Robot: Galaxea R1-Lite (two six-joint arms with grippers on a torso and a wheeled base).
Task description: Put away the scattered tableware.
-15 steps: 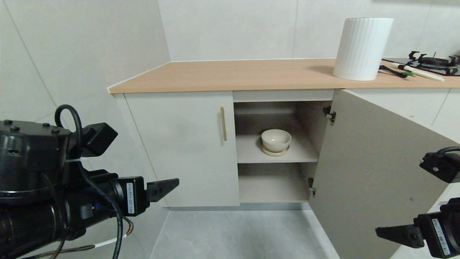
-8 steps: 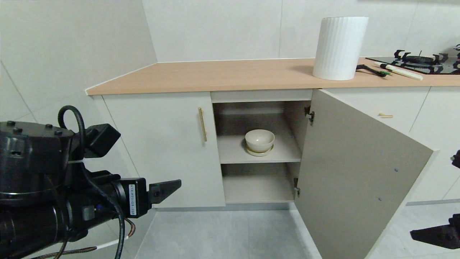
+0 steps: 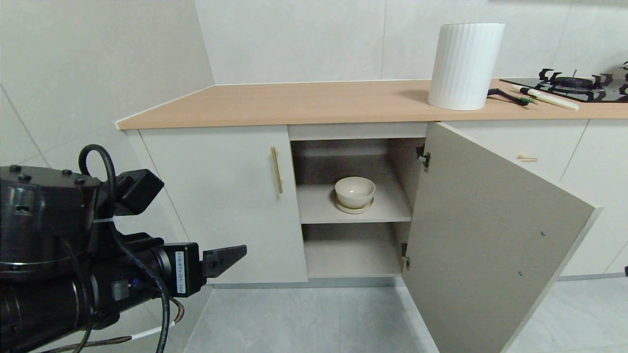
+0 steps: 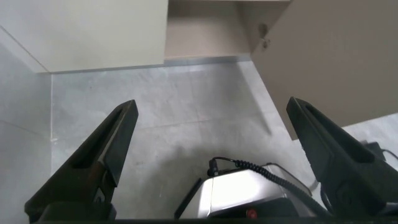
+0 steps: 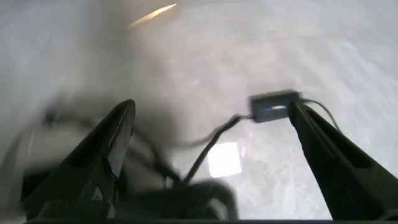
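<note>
A cream bowl (image 3: 354, 190) sits on a small plate (image 3: 353, 209) on the upper shelf (image 3: 387, 208) of the open cabinet. My left gripper (image 3: 234, 255) hangs low at the left, well in front of the shut left door (image 3: 221, 201) and far from the bowl. Its fingers (image 4: 93, 165) stand wide apart over the grey floor, with nothing between them; the left gripper (image 4: 217, 155) is open. My right gripper (image 5: 211, 155) is also open and empty, above the floor, with a cable and a small box below it.
The cabinet's right door (image 3: 490, 235) swings far out toward me. On the wooden counter (image 3: 294, 103) stand a white ribbed cylinder (image 3: 465, 66), some utensils (image 3: 544, 97) and a stove (image 3: 574, 82). The lower shelf (image 3: 353, 257) is bare. Grey tiled floor (image 3: 319, 318) lies open in front.
The head camera turned right, so the whole scene slid left. My right gripper has moved out past the lower right edge of the head view. The left arm has stayed put.
</note>
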